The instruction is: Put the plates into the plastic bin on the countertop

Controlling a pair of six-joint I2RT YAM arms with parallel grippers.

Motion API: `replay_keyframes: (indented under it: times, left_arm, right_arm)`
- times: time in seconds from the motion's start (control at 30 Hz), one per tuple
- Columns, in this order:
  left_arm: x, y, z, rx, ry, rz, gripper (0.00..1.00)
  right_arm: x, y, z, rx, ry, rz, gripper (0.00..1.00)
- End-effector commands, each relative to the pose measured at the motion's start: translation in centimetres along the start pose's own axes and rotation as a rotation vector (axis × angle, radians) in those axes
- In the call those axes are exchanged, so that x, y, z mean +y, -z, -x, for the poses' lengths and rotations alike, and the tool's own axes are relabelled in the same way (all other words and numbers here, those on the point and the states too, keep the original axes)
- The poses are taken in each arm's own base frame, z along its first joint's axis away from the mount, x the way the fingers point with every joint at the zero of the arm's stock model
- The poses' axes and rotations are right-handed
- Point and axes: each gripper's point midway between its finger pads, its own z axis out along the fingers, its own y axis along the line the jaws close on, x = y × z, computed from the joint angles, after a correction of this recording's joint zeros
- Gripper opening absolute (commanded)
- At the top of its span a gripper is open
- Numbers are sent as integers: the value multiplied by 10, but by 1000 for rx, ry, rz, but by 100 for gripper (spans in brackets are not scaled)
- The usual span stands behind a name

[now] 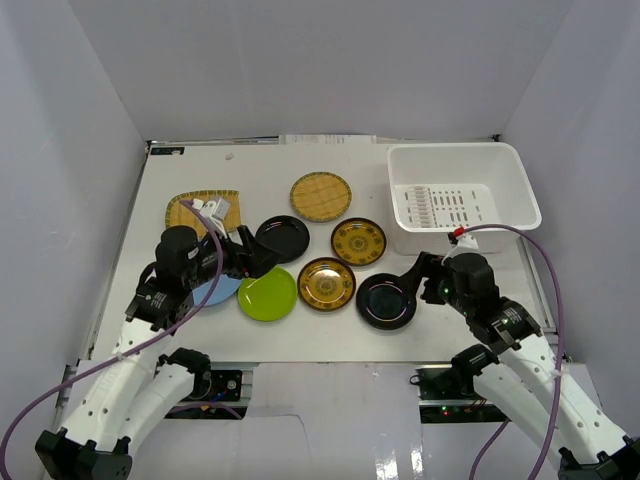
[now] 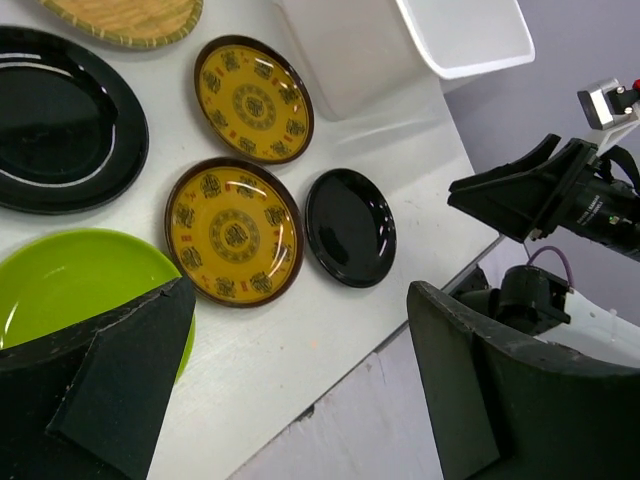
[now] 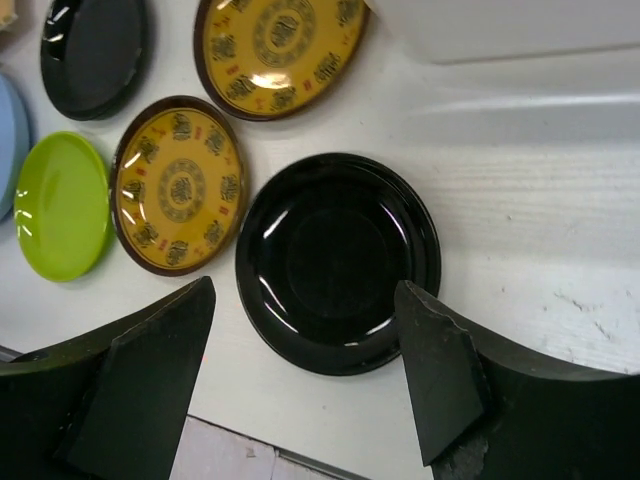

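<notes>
The white plastic bin (image 1: 500,165) stands empty at the back right of the countertop (image 1: 240,180). The plates lie to its left: round bamboo (image 1: 321,196), squarish bamboo (image 1: 190,208), black (image 1: 283,238), two gold-patterned brown (image 1: 358,241) (image 1: 326,283), lime green (image 1: 267,294), light blue (image 1: 215,291), and a second black plate (image 1: 385,301). My right gripper (image 3: 305,288) is open and hovers over that second black plate (image 3: 340,260), its fingers (image 3: 150,370) still well above the rim. My left gripper (image 2: 300,290) is open and empty, above the lime green plate (image 2: 70,285) and beside the nearer gold plate (image 2: 233,232).
Pale grey walls (image 1: 90,150) close in the table on three sides. The table's near edge (image 1: 330,360) runs just in front of the plates. The right arm (image 2: 560,200) shows in the left wrist view, close to the bin (image 2: 470,35).
</notes>
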Motion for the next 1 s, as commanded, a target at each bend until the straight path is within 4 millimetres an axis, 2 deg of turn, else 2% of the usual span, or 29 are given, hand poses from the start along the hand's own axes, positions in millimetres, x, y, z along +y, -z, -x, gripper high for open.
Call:
replay_keyframes:
  times: [0.0,0.1,0.17,0.2,0.23,0.3,0.4,0.6,0.63,0.7,0.73,0.8,0.83,0.97]
  left_arm:
    - [-14,16,-8,57,71,-12,98]
    - [-22,24,-22,113,147,-34,98]
    - [-16,29,-36,165,206,12,98]
    - [-9,30,-39,169,218,54,98]
    - [-1,34,-50,206,245,102,98]
    - [10,38,-58,214,273,170,89]
    - [32,43,-76,247,347,298,84]
    - [63,43,-108,294,527,486,84]
    - [67,43,-113,302,544,507,84]
    - [76,43,-127,323,583,546,84]
    - [78,42,-129,313,610,557,84]
    - [87,43,-140,308,635,584,84]
    - [88,41,-140,284,647,578,83]
    - [104,37,-157,272,678,613,81]
  right_arm:
    - [-16,5,-4,-13,-59,-75,77]
    - [-25,2,-16,16,-77,-101,75]
    - [-31,0,-20,21,-98,-118,74]
    - [-34,-1,-22,20,-105,-133,72]
    - [-38,-2,-23,19,-108,-144,71]
    - [-45,-5,-31,33,-120,-162,70]
    - [-49,-12,-46,73,-150,-149,69]
    - [-48,-23,-52,75,-206,-118,67]
    - [-53,-27,-59,93,-224,-124,67]
    - [-49,-32,-63,105,-248,-82,65]
    - [-55,-35,-70,116,-271,-92,64]
    - [-54,-38,-73,121,-291,-71,62]
    - [-58,-40,-71,110,-298,-74,61]
    - [-61,-45,-93,171,-341,-37,59]
